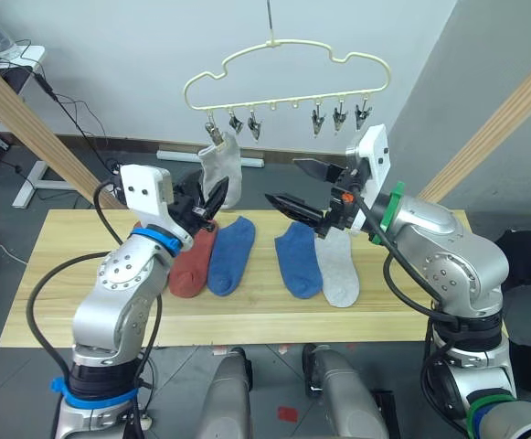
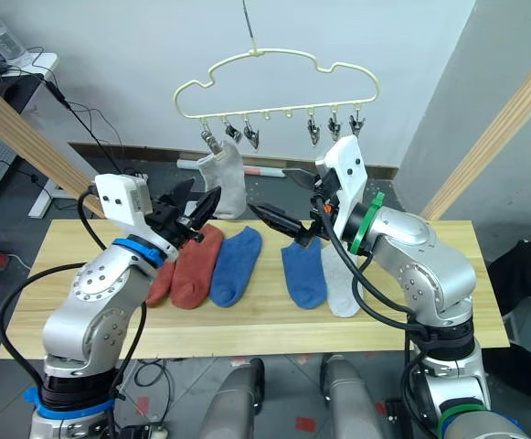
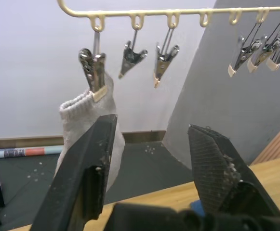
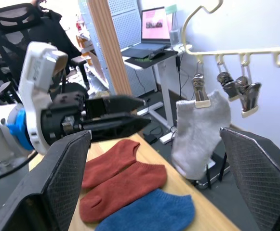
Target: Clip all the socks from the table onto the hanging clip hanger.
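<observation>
On the clip hanger [image 1: 288, 78] one grey sock [image 1: 222, 169] hangs clipped; five lie on the table [image 1: 82, 274]. My left gripper [image 1: 208, 203] is part open and right gripper [image 1: 303, 189] spread wide, both empty, so next I'd reach for the hanging grey sock

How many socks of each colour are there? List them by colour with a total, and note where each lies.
Rust-red socks: 2, both on the table.
Blue socks: 2, both on the table.
Light grey socks: 2, one on the table, one clipped to the clip hanger.
Total: 6 socks, 5 still to hang.
</observation>
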